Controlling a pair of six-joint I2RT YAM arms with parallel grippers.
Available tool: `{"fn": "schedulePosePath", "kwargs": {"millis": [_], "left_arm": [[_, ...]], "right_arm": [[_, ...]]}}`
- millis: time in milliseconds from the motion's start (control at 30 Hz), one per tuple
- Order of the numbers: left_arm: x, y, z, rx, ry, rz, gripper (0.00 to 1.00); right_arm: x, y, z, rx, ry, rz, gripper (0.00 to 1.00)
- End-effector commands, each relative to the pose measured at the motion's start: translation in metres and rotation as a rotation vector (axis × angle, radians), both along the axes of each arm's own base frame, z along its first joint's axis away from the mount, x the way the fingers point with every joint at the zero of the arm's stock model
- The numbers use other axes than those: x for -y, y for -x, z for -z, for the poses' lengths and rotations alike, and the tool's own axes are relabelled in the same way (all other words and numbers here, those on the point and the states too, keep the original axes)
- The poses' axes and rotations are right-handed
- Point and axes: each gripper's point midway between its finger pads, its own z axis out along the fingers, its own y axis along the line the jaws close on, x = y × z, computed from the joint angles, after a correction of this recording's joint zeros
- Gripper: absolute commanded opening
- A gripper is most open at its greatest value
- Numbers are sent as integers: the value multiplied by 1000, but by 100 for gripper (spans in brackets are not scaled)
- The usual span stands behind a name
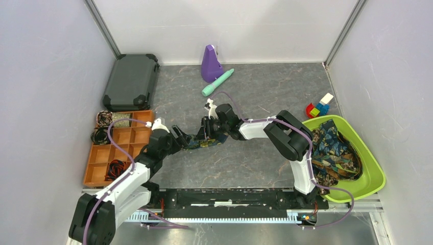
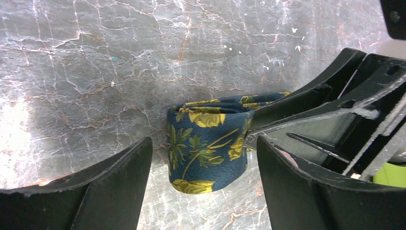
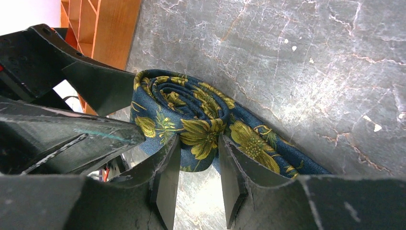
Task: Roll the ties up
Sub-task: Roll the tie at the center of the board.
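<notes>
One tie (image 1: pixel 200 142), dark navy with yellow-gold flowers, is seen on the grey counter (image 1: pixel 245 163) near its middle, between the two arms. Its end is wound into a small coil that stands on edge, and the loose tail runs off along the counter toward the right arm.

Left pincer (image 2: pixel 205 143): released, jaws spread wide. The coil is flanked by both fingers (image 2: pixel 119 191) and not gripped. A strip of counter shows between the coil and the finger on the left of the wrist view; the other finger is just beside the coil.

Right pincer (image 3: pixel 198 140): clenched on the coil. The coil's wall is pinched between the two fingertips (image 3: pixel 168 177), and fabric fills the gap there.

Other ties (image 1: pixel 334 148) are heaped in a green basin (image 1: pixel 375 176) at the right edge of the counter. Small coils (image 1: pixel 100 135) are noted in some compartments of an orange tray (image 1: pixel 125 137) on the left.

A black case (image 1: pixel 131 81) is placed behind the tray. A purple object (image 1: pixel 210 62) and a teal cylinder (image 1: pixel 218 82) are seen at the back, and toy blocks (image 1: pixel 319 107) just behind the basin.
</notes>
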Motion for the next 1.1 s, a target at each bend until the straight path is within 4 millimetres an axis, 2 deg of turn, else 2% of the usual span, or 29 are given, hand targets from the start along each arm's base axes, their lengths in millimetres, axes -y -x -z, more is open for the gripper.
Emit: {"fn": "schedulePosePath", "kwargs": {"millis": [0, 433, 700, 867, 967, 1067], "left_arm": [[2, -9, -2, 58, -9, 33, 85], [18, -16, 6, 80, 48, 93, 76], [22, -21, 12, 69, 41, 111, 56], [23, -19, 17, 47, 30, 129, 43], [21, -18, 18, 22, 17, 127, 41], [18, -16, 19, -2, -6, 117, 39]], "right_arm": [[10, 4, 28, -26, 58, 7, 40], [15, 1, 33, -34, 60, 11, 39], [17, 1, 33, -39, 60, 9, 39], [19, 1, 18, -21, 51, -3, 41], [23, -3, -4, 24, 40, -6, 48], [38, -13, -25, 86, 56, 26, 53]]}}
